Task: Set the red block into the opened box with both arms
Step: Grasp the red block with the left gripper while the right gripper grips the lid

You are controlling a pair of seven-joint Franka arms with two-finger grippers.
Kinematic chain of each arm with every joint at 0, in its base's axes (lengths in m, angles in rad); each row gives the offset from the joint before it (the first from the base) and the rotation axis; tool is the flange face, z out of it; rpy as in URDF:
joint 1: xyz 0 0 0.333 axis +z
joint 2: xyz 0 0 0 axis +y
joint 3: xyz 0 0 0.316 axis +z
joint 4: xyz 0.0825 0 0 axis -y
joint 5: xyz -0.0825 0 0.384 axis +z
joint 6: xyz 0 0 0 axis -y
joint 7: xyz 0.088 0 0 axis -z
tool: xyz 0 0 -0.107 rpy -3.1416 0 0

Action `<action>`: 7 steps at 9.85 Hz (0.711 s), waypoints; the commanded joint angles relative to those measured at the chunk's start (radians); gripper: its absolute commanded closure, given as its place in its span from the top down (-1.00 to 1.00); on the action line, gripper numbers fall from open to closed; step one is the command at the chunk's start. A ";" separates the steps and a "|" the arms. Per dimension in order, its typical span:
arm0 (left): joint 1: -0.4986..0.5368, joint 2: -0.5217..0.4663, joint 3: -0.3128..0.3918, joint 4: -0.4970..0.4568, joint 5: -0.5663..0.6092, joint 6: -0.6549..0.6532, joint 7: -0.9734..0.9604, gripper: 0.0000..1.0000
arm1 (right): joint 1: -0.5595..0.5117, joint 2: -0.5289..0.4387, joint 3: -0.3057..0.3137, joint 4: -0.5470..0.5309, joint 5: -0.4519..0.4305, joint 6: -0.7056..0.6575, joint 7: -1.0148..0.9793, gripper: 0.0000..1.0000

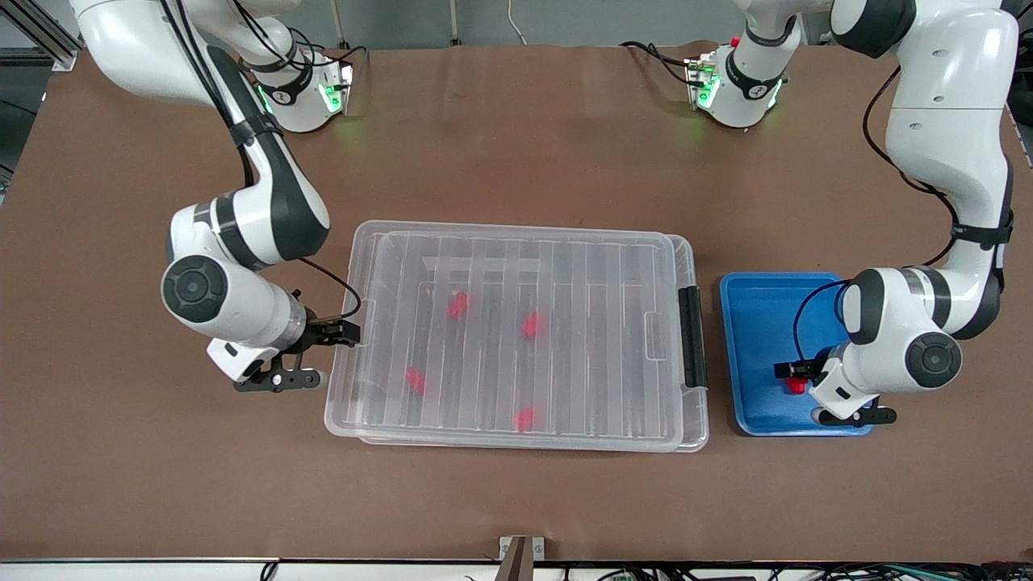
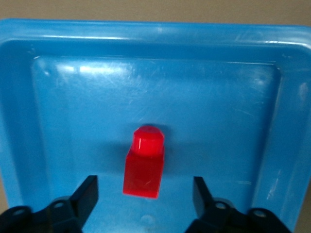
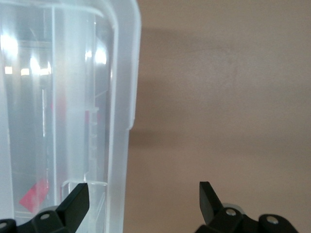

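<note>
A red block (image 2: 144, 167) lies on the floor of the blue tray (image 1: 754, 311), stub end pointing away from the hand. My left gripper (image 2: 145, 194) is low over the tray and open. Its fingers (image 2: 87, 194) stand on either side of the block (image 1: 796, 386) with a gap on each side. The clear box (image 1: 516, 234) lies in the middle of the table with its ribbed lid on it. Several red blocks (image 1: 457, 304) show dimly through the lid. My right gripper (image 1: 335, 355) is open at the box's short end toward the right arm, straddling the rim (image 3: 124, 121).
A black latch (image 1: 692, 335) runs along the box's short end that faces the blue tray. Bare brown table (image 1: 516, 500) surrounds the box and the tray. Both arm bases stand along the table edge farthest from the front camera.
</note>
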 commanded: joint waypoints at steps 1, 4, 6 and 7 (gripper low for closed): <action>-0.004 0.068 0.000 0.007 0.019 0.051 -0.040 0.29 | 0.000 -0.010 0.000 -0.044 -0.063 0.044 0.013 1.00; -0.005 0.071 0.000 0.010 0.027 0.054 -0.079 -0.99 | -0.043 -0.010 -0.002 -0.046 -0.065 0.023 -0.034 1.00; 0.004 0.047 -0.002 0.013 0.056 0.048 -0.054 -1.00 | -0.087 -0.019 -0.002 -0.047 -0.065 -0.003 -0.122 1.00; -0.001 -0.008 -0.005 0.015 0.056 0.031 -0.059 -1.00 | -0.107 -0.022 -0.003 -0.049 -0.065 -0.019 -0.171 1.00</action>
